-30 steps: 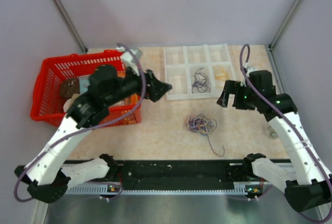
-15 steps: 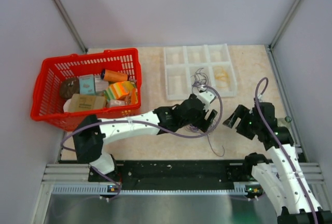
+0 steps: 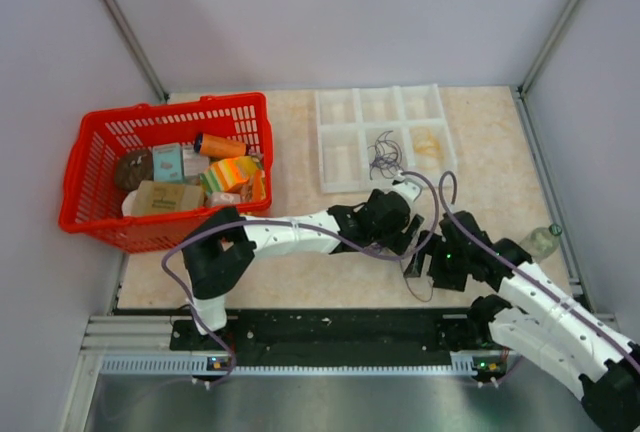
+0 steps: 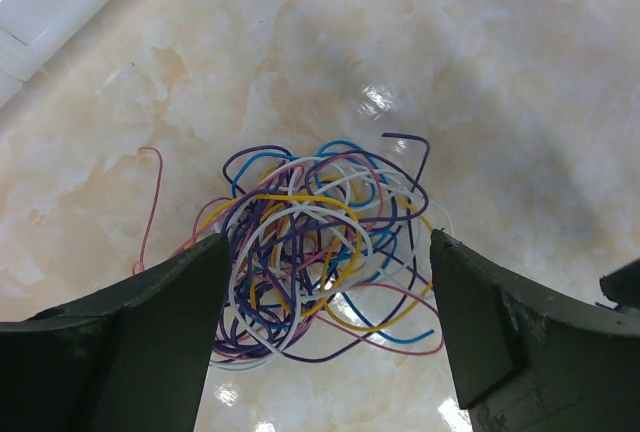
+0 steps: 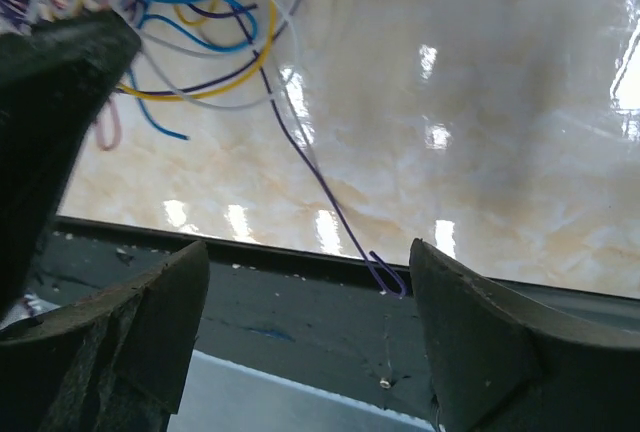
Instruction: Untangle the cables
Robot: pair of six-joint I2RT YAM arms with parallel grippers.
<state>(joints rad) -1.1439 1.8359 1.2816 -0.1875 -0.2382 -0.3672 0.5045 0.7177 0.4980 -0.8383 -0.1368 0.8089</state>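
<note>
The cables (image 4: 320,242) are lying as 1 loose knot on the desk (image 4: 520,72), toward its front edge and just in front of the white tray (image 3: 340,160). Purple, blue, yellow, white and pink loops are crossing over and through each other, and no colour is lying apart from the rest.

The left arm (image 3: 300,234) is reaching across the desk and hanging right over the knot. The left jaws are standing wide apart with 1 finger on either side of the tangle, gripping nothing. Whether their tips are touching the outer loops I cannot tell.

The right arm (image 3: 520,292) is sitting low just beside the knot. The right jaws are also gaping open and empty, facing a single purple strand (image 5: 335,202). That strand is trailing out of the knot toward the dark rail (image 5: 250,292) at the desk's front edge, its end bent into a small hook.

By my reading, the untangling is barely begun. Some dark wires (image 3: 385,157) are lying in 1 compartment of the tray, well apart from the knot. They may be strands already sorted, though I cannot say so. Nearly everything is waiting to be done: no strand is being held, and the whole bundle needs pulling apart wire by wire. The trailing purple end is looking like the easiest place to start.
</note>
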